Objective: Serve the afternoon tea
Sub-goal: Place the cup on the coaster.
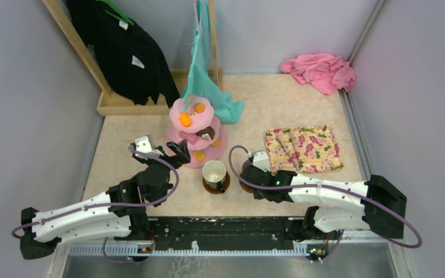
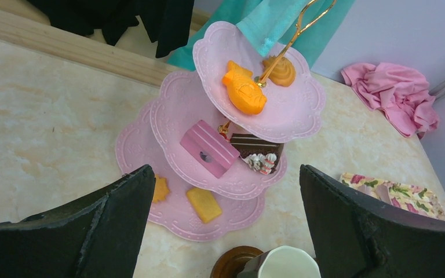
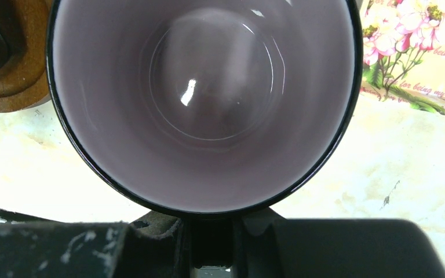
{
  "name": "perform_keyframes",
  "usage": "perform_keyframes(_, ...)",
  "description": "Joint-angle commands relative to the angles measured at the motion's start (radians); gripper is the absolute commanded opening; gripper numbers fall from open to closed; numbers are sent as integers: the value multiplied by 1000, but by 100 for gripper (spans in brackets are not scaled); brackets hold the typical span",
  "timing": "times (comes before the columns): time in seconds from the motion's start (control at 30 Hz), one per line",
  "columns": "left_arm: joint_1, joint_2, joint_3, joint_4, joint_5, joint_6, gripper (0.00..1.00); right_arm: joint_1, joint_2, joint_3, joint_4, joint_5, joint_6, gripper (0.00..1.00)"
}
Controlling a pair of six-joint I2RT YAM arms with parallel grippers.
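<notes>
The pink three-tier stand [image 1: 197,132] stands left of centre. Its top tier holds an orange fish cake [image 2: 243,90] and an orange swirl [image 2: 282,70]. A pink slice [image 2: 208,147] and a brown slice [image 2: 255,152] lie on the middle tier, a yellow bar [image 2: 204,204] on the bottom. My left gripper [image 1: 178,153] hovers open and empty at the stand's near left. The grey mug [image 1: 214,172] stands on a brown disc [image 2: 232,263]. My right gripper [image 3: 211,223] is shut on the handle of the black-rimmed, mauve-lined mug [image 3: 203,98]; a second brown disc [image 3: 11,63] shows at its left.
A folded floral cloth [image 1: 304,149] lies right of the mugs. A pink cloth [image 1: 320,70] is bunched in the far right corner. Teal fabric [image 1: 208,75] hangs behind the stand, beside a wooden rack with a black garment [image 1: 127,52].
</notes>
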Motion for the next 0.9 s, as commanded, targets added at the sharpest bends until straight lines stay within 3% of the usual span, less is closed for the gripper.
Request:
perform_keyframes(0.0, 4, -14, 1, -31, -8, -19, 99, 14, 8, -8, 53, 27, 22, 0)
perform_keyframes(0.37, 5, -25, 1, -61, -7, -42, 98, 40, 12, -7, 3, 61, 66, 1)
perform_keyframes(0.87, 4, -25, 5, -74, -4, -50, 98, 50, 19, 2, -15, 69, 75, 23)
